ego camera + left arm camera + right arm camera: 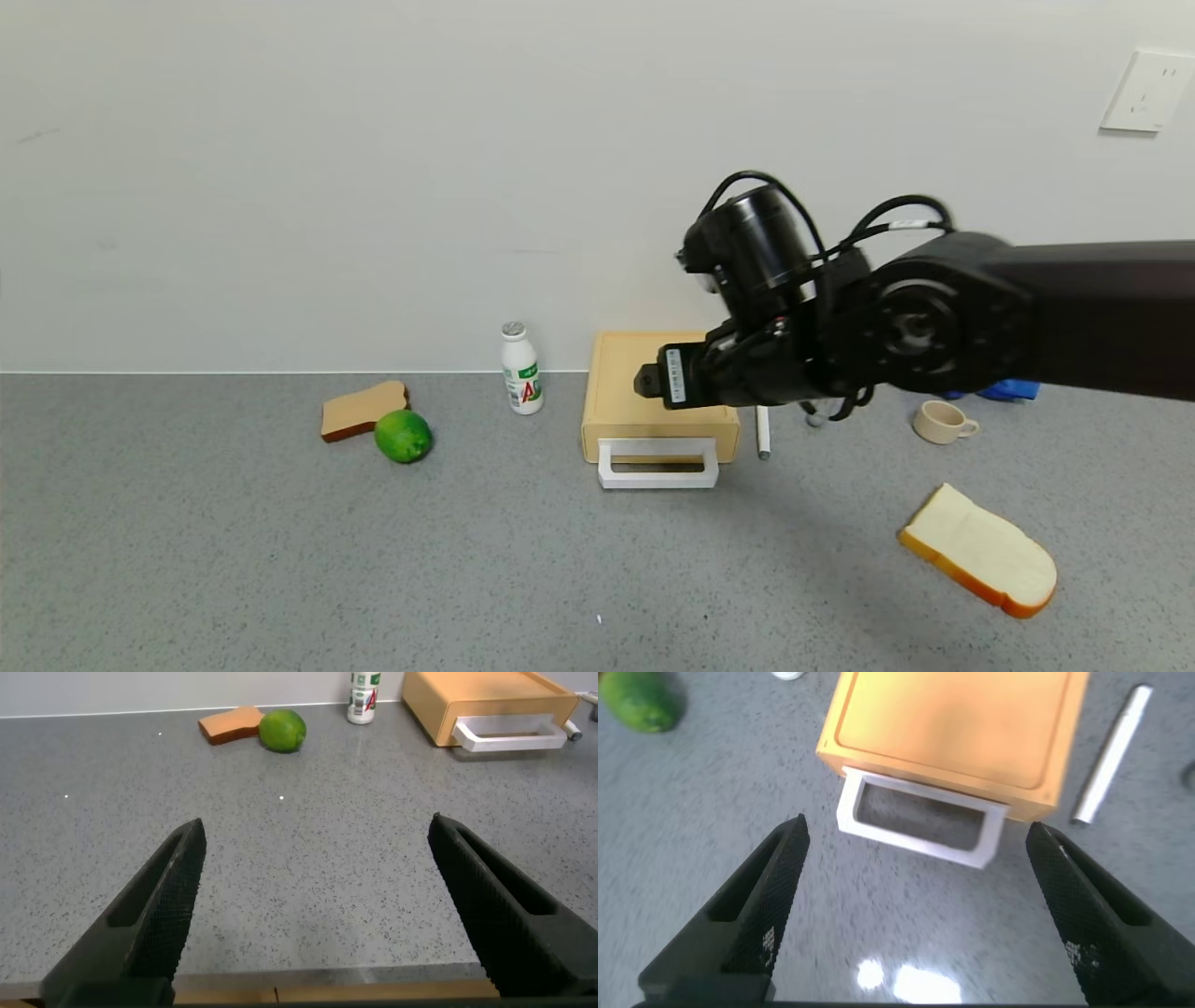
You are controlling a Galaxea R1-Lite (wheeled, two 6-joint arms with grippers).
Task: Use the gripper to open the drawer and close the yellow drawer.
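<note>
The pale yellow-tan drawer box (618, 387) stands on the grey counter by the wall. Its drawer looks pushed in, and the white loop handle (658, 476) sticks out in front. My right gripper (646, 381) hovers above the box top with its jaws wide open and empty. In the right wrist view the box (957, 723) and handle (920, 845) lie below, between the open fingers (766, 905). My left gripper (317, 821) is open and empty, well above bare counter, out of the head view. From the left wrist view the box (486, 695) is far off.
A white bottle (521, 370) stands left of the box. A lime (403, 436) and a brown bread slice (362, 409) lie farther left. A pen (763, 431) lies right of the box. A cup (941, 421) and a white bread slice (980, 551) are at right.
</note>
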